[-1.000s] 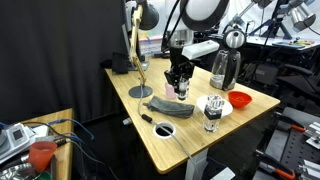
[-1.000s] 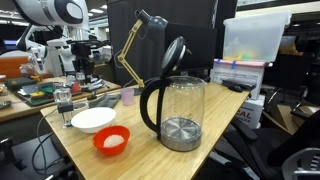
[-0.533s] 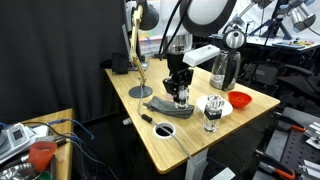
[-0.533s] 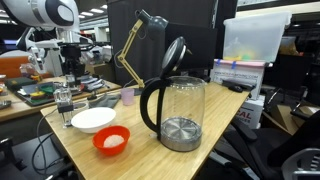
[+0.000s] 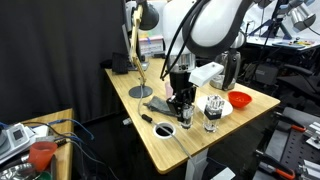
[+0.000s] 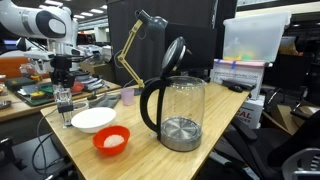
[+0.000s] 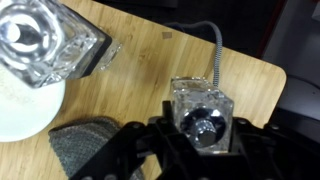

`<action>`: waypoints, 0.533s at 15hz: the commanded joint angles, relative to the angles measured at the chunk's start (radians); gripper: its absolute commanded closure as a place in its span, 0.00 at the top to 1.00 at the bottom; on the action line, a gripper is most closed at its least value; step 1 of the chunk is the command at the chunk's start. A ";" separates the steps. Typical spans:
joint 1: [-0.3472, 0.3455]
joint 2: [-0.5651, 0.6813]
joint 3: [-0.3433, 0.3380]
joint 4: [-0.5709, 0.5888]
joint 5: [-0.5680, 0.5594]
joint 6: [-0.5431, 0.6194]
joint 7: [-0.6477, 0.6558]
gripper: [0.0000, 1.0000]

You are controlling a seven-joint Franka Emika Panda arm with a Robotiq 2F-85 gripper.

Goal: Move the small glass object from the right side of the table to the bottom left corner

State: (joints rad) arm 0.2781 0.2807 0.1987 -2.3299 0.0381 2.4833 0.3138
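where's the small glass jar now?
The small glass jar is in the gripper, bottom centre of the wrist view; in an exterior view, between the grey cloth and the larger glass.

Your arm [image 5: 213, 32] is glossy white, built from fat rounded segments with dark seams at the joints. A white wrist block [image 5: 205, 73] tops your matte black jaws, which show angular black linkages in the wrist view.
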 commanded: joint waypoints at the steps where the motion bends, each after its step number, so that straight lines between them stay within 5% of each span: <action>1: -0.019 0.055 0.013 0.004 0.068 0.068 -0.058 0.18; 8: -0.019 0.133 -0.018 0.036 0.065 0.130 -0.059 0.18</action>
State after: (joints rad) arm 0.2668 0.4023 0.1870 -2.3095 0.0991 2.6005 0.2770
